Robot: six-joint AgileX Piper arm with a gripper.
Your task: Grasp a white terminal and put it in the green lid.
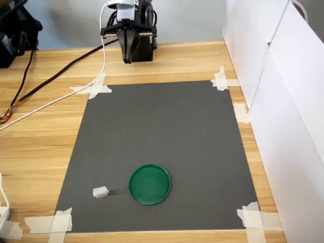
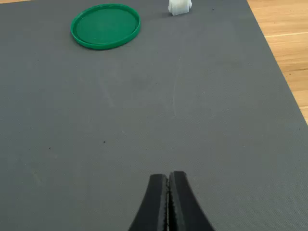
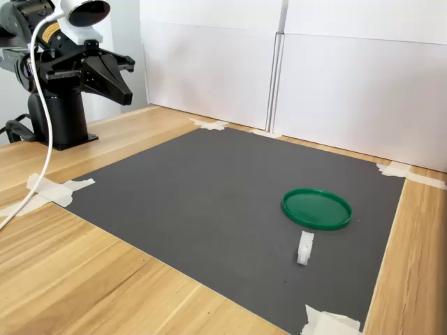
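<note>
Gripper (image 2: 168, 202) shut and empty, far from white terminal (image 1: 100, 192) lying left of green lid (image 1: 149, 184); reach and opening needed.

First exterior view high above the desk (image 1: 167, 61), facing the gripper (image 1: 126, 59) across the grey mat (image 1: 167, 131), second exterior view low, side-on, nearer, wrist view just behind the gripper (image 2: 168, 192), all sharing the mat
</note>
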